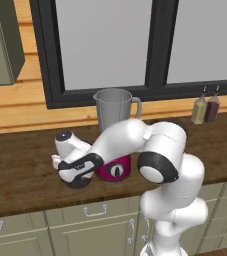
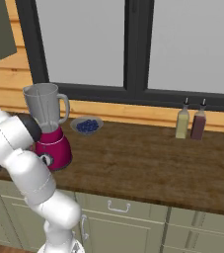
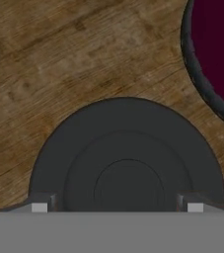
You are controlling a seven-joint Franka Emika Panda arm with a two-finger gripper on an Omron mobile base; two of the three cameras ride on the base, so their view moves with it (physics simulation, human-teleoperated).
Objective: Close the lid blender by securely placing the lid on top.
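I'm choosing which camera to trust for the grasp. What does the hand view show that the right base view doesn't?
Hand view alone: the lid lying flat on the counter, the jaws standing wide at either side of it.
Right base view alone: the blender's open jar, a bowl of blueberries, two bottles.
Shared: the blender's magenta base, close beside the lid.

Both base views share the blender (image 1: 114,131); hand view looks close down.

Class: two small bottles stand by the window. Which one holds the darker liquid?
The dark reddish bottle, farther from the blender; its neighbour, the pale yellowish bottle, is lighter.
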